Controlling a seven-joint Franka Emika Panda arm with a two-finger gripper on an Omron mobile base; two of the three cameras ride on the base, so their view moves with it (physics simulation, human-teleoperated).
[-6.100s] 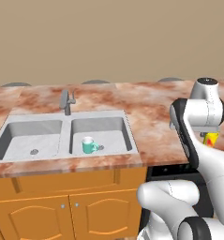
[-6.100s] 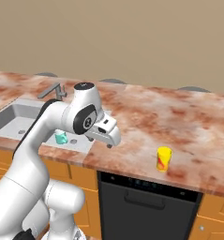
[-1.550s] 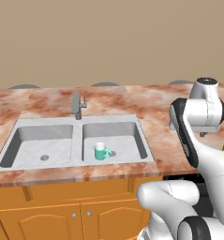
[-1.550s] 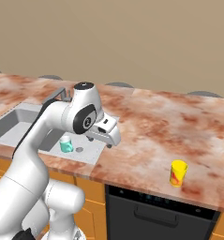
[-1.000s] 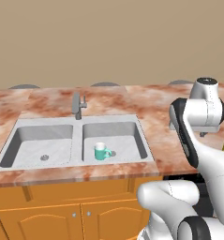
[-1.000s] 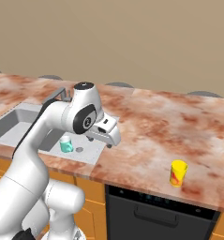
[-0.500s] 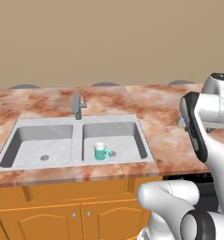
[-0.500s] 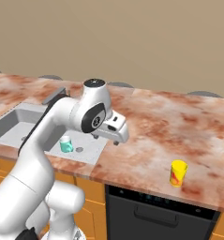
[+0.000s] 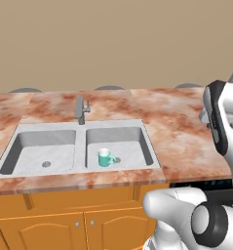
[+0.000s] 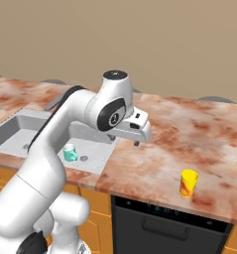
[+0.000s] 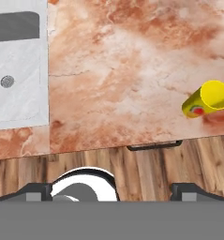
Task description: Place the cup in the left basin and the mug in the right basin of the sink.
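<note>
task status: roughly half complete, judging by how things lie. the mug [image 9: 106, 157] stands upright on the floor of the right basin [image 9: 137, 140] of the sink [image 9: 10, 137], near that basin's drain, handle pointing toward the basin's right wall. that half of the job needs no further work. the left basin [image 9: 35, 141] holds nothing but its drain hole, so the cup's placement is outstanding.

the cup [image 10: 188, 183] stands upright on the marble counter [image 10: 204, 134], close to the front edge and well to the right of the sink, above the dark appliance front. in the hand view the cup [image 11: 206, 99] sits toward the right edge, near the counter's front lip.

gripper [image 10: 136, 141]: carried above the counter just right of the sink rim, with nothing between the fingers. the jaws stand fully apart; the fingertips are small in the right base view, so the gap itself is hard to read there. the cup lies well apart from the jaws, lower and further right along the counter, not between them and not touched.

remaining, in my judgement: reach the cup, grasp it, carry it past the right basin and set it in the left.
</note>
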